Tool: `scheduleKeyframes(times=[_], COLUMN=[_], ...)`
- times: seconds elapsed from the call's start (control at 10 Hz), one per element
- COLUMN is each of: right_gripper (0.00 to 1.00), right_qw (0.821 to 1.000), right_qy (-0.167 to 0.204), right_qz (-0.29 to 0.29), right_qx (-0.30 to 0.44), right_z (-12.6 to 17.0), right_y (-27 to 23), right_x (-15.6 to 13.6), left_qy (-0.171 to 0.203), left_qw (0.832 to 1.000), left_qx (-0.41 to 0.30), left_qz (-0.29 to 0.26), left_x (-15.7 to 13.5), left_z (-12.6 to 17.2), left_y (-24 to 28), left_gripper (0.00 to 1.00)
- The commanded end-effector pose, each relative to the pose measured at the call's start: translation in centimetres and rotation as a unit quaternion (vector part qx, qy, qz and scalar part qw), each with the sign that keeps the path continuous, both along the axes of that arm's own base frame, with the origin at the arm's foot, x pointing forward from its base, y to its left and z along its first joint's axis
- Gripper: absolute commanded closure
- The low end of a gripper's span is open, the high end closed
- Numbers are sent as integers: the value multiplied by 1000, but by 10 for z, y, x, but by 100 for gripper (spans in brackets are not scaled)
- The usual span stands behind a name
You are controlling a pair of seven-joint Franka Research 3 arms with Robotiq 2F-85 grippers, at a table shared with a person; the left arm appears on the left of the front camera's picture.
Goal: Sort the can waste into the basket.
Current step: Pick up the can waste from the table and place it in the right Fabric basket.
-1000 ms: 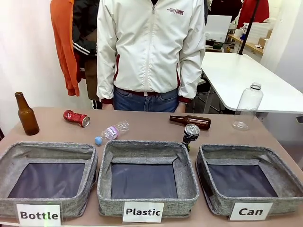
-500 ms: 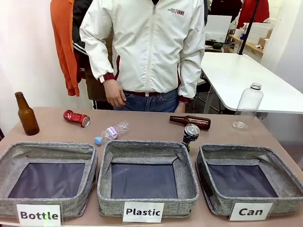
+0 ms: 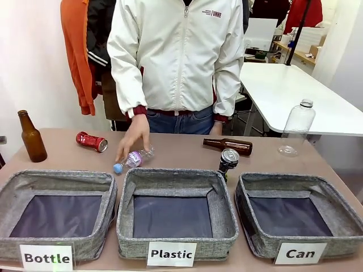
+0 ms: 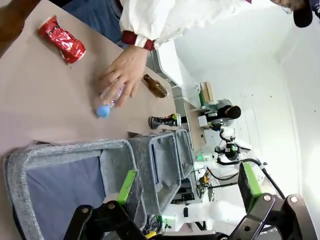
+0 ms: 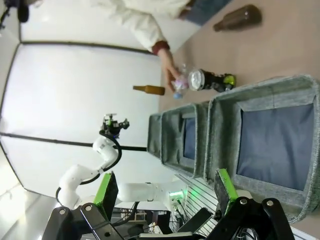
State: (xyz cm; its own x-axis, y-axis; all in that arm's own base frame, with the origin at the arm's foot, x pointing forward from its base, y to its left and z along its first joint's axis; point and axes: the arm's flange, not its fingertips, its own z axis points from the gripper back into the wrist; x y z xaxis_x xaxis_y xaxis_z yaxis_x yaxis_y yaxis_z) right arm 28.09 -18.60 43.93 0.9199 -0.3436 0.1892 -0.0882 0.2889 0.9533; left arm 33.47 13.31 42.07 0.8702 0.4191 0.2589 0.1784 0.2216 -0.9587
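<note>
The red dented can (image 3: 91,141) lies on its side at the table's far left, also in the left wrist view (image 4: 62,39). The black can (image 3: 228,160) with a silver top stands upright behind the gap between the middle and right bins, also in the right wrist view (image 5: 210,80). The grey basket labelled "Can" (image 3: 295,180) sits at the front right with nothing in it; its wall (image 5: 225,135) is near my right gripper. My left gripper (image 4: 187,182) hangs open to the left of the left bin. My right gripper (image 5: 165,190) is open beside the Can basket. Neither holds anything.
A person's hand (image 3: 134,139) rests on a crushed clear plastic bottle (image 3: 136,157) with a blue cap. A brown bottle (image 3: 31,137) stands far left, another (image 3: 228,145) lies behind the black can, and a clear bottle (image 3: 296,127) stands far right. Bins labelled "Plastic" (image 3: 177,177) and "Bottle" (image 3: 57,178) are in front.
The person's arm came out from their side and reached down to the table, and the hand now touches the crushed plastic bottle. The cans and bins have not moved.
</note>
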Motion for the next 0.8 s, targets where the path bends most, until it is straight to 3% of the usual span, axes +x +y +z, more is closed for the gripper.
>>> scheduleKeyframes(times=[0.0, 0.4, 0.5, 0.7], right_gripper=[0, 0, 0, 0], right_qw=[1000, 1000, 999, 978], right_qy=[-9, 1, -7, -77], right_qz=[4, 5, 6, 102], right_qx=[10, 3, -54, -162], right_z=[1, 0, 8, 23], right_y=[-1, 2, 13, 57], right_x=[0, -1, 5, 24], left_qy=[-7, -7, -7, -7], left_qw=[1000, 1000, 1000, 1000], left_qx=[2, 2, 2, 2], left_qz=[-11, -11, -11, -11], left_x=[-6, -6, -6, -6], left_z=[5, 5, 5, 5], left_y=[2, 2, 2, 2], left_gripper=[0, 0, 0, 0])
